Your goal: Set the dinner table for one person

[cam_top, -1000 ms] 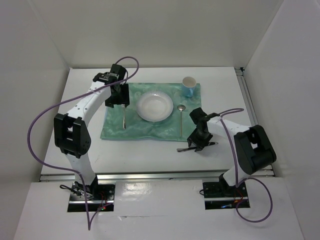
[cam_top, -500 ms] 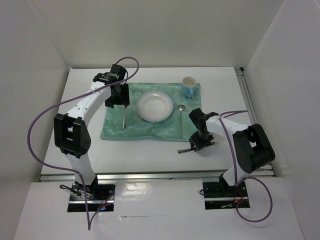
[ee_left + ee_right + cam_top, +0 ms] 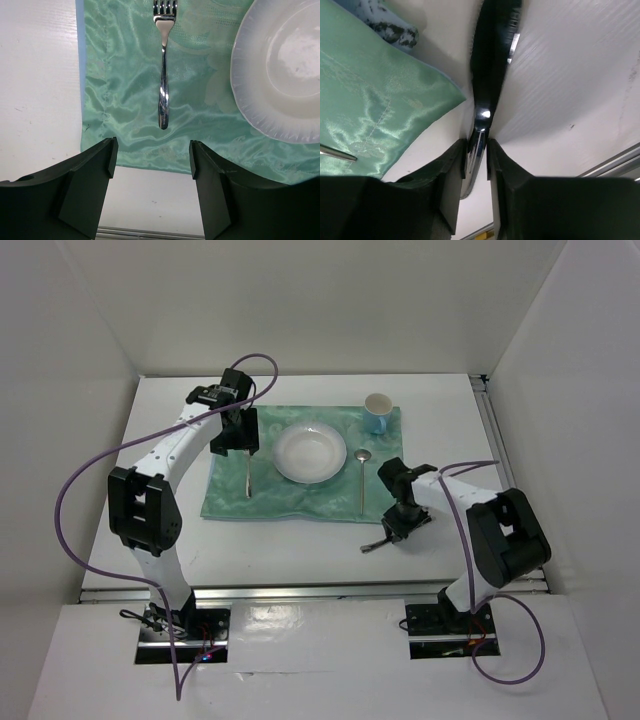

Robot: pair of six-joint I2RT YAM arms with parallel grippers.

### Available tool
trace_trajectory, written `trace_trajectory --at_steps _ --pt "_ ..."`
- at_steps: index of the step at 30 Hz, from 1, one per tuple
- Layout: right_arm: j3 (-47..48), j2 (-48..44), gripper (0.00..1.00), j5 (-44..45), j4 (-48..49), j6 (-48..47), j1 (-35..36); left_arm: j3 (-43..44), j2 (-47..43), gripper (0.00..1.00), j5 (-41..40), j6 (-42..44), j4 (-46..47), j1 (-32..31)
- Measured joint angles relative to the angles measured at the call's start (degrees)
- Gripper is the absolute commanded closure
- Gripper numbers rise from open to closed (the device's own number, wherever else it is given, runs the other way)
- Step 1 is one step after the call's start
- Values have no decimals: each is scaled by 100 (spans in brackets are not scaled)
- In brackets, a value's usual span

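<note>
Logged white tabletop (image 3: 280, 550) filling scene, green mat (image 3: 230, 500) at centre, plate (image 3: 310, 452) on it. Noted left claw (image 3: 152, 155) wide open, empty, above fork (image 3: 163, 95) left of plate. Noted right claw (image 3: 476, 150) pinched on metal utensil (image 3: 492, 50) just off mat's near right corner.

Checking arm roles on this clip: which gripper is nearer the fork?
Left. The left gripper hangs open just above the fork's handle end; the right gripper is off the mat's near right corner, closed on the knife.

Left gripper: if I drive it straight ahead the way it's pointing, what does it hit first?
Probably the fork handle lying on the green mat, centred ahead of the open left gripper; depth is unclear.
</note>
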Motion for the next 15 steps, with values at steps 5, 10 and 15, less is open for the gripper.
trace_trajectory --at_steps 5,10,15 --pt "-72 -103 83 173 -94 22 0 0 0 24 0 0 0 0" --pt "-264 -361 83 483 -278 -31 0 0 0 24 -2 0 0 0" --pt "-234 -710 83 909 -793 -452 0 0 0 24 -2 0 -7 0"
